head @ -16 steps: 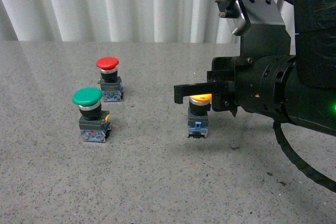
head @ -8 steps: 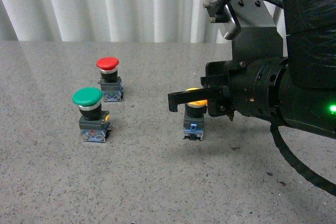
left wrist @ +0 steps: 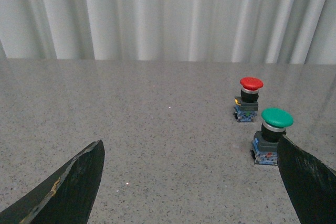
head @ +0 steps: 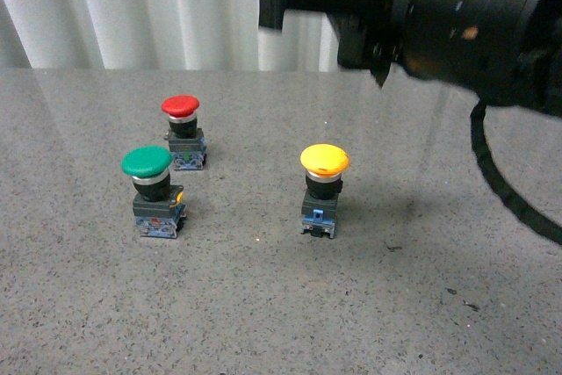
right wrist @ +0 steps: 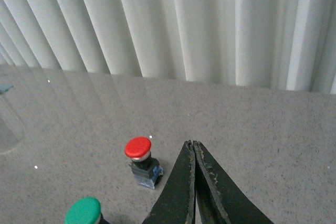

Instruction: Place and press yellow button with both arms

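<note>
"Standing by itself, is it, that yellow button (head: 324,183)?"

"Yes; upright on the grey table (head: 263,322), just right of centre in the front view, with nothing touching it; the green button (head: 149,183) and the red button (head: 182,125) sit well apart from it at centre left."

"And the pincers?"

"The right gripper (right wrist: 193,146) is pinched tight, its fingers flat together and holding nothing; in the front view it hangs along the top edge, high above the yellow cap; the left gripper (left wrist: 189,142) is spread wide and empty, with bare table between its fingers; its camera catches only the green and the red."

"So the placing is done?"

"I'd say so; the press is what's left; it calls for a pincer to come straight down on the middle of the cap, perhaps with the other arm steadying the base so it doesn't tip."
</note>
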Motion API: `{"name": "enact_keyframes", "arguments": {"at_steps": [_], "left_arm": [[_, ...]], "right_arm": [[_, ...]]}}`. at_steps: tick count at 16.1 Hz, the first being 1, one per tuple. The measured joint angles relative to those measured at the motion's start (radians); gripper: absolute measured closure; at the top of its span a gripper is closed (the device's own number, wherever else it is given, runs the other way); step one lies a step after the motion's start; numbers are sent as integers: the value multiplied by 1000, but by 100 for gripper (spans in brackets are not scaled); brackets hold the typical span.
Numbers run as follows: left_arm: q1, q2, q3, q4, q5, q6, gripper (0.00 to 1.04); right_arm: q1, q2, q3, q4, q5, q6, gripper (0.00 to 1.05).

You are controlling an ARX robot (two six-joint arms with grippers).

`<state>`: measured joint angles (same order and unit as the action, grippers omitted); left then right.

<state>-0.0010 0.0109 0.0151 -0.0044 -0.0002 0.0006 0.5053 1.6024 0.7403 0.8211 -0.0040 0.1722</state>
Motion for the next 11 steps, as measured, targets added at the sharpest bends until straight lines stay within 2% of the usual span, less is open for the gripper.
{"name": "enact_keyframes", "arguments": {"at_steps": [4, 8, 10, 11], "left_arm": [[0, 0, 0, 0, 0, 0, 7], [0, 0, 0, 0, 0, 0, 7], [0, 0, 0, 0, 0, 0, 7], [0, 0, 0, 0, 0, 0, 7]], "right_arm": [[27, -222, -69, -86, 3, 40, 103], [31, -317, -105, -112, 7, 40, 103], [30, -467, -164, -187, 32, 17, 103], [40, -545, -176, -284, 119, -13, 103]]}}
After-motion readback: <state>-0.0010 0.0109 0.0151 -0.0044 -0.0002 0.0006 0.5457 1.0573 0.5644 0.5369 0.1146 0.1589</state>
